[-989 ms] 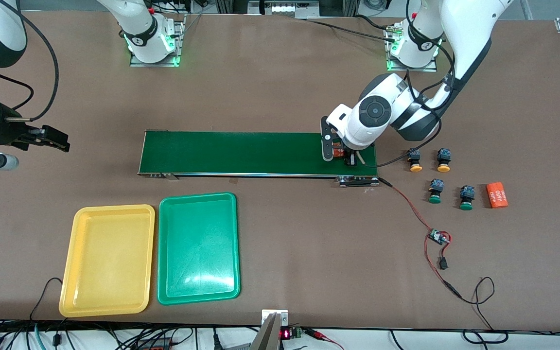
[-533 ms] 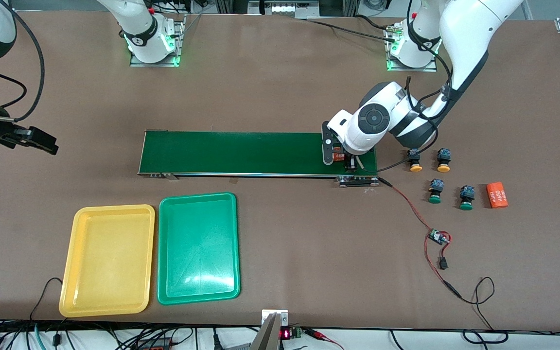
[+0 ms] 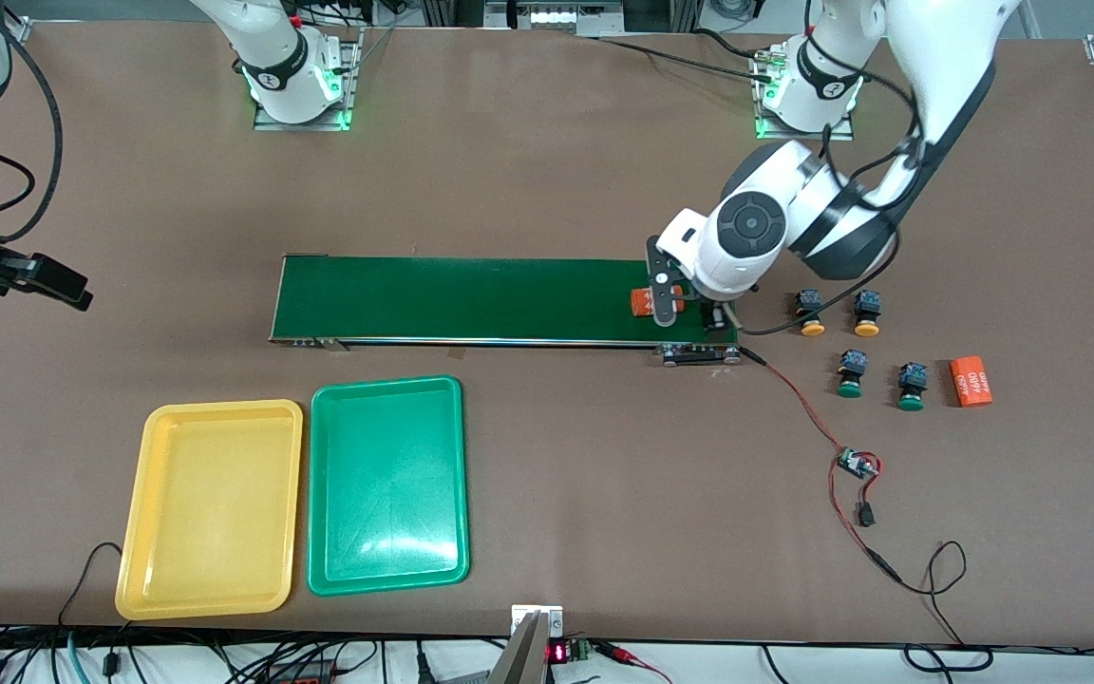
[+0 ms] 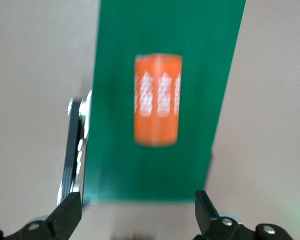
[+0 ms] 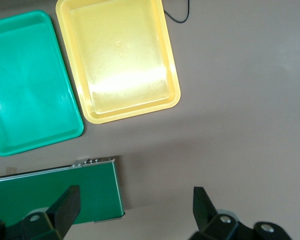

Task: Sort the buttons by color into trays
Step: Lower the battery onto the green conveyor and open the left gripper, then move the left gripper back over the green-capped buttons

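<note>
Four buttons stand on the table off the belt's end, toward the left arm's end: two yellow-capped [image 3: 811,314] [image 3: 867,313], and two green-capped [image 3: 851,373] [image 3: 911,386] nearer the front camera. The yellow tray [image 3: 210,508] [image 5: 120,60] and the green tray [image 3: 386,484] [image 5: 32,80] lie side by side, both bare. My left gripper [image 3: 692,309] [image 4: 135,215] hangs open over the belt's end, holding nothing. My right gripper [image 3: 39,275] [image 5: 135,207] waits open above the table at the right arm's end.
A long dark-green conveyor belt [image 3: 471,299] [image 4: 165,40] [image 5: 55,195] carries an orange cylinder [image 3: 647,302] [image 4: 158,106] beside the left gripper. A second orange cylinder [image 3: 971,381] lies by the green-capped buttons. A red-black cable with a small board [image 3: 857,464] trails from the belt.
The left gripper opened, let go of the orange cylinder on the belt and drew back toward the buttons. The right gripper drifted farther toward its end of the table.
</note>
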You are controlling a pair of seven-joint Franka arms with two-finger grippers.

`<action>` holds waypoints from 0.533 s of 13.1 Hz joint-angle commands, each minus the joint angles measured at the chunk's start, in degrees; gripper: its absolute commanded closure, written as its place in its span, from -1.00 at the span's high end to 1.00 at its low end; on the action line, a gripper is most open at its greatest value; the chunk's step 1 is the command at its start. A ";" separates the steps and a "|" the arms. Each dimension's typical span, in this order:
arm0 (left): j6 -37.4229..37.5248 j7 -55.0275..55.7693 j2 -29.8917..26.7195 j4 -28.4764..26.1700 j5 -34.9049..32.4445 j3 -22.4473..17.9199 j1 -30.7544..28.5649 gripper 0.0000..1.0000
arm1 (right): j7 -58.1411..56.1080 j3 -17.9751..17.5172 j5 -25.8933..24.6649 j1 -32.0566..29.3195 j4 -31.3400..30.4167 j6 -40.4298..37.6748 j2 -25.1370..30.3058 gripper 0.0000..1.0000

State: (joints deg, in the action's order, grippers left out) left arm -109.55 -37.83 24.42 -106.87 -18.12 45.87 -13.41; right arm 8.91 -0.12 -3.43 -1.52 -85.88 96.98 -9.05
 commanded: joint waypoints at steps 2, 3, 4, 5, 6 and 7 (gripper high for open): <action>17.23 12.91 -1.22 12.88 -0.42 1.85 -2.23 1.00 | 0.93 -0.41 -0.09 0.03 0.45 0.32 0.26 1.00; 20.66 17.83 -1.13 16.57 -0.51 1.68 -2.15 1.00 | 0.85 -0.41 -0.18 0.12 0.45 0.32 0.26 1.00; 23.22 23.62 -1.04 19.65 -1.03 1.59 -2.15 1.00 | 0.85 -0.41 -0.26 0.03 0.45 0.23 0.35 1.00; 24.55 28.46 -0.95 21.51 -1.30 1.41 -2.15 1.00 | 0.85 -0.41 -0.27 -0.14 0.45 0.23 0.35 1.00; 25.35 31.21 -0.95 23.10 -1.39 0.89 -2.15 1.00 | 0.85 -0.32 -0.27 -0.15 0.45 0.14 0.44 1.00; 25.70 32.10 -0.95 25.03 -1.39 0.01 -2.23 1.00 | 0.85 -0.32 -0.35 -0.15 0.45 0.14 0.44 1.00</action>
State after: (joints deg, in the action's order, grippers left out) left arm -86.08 -9.94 22.28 -86.03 -18.13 46.56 -15.87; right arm 8.94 -0.18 -3.42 -1.40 -85.75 97.26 -9.05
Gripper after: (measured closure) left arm 0.000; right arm 0.000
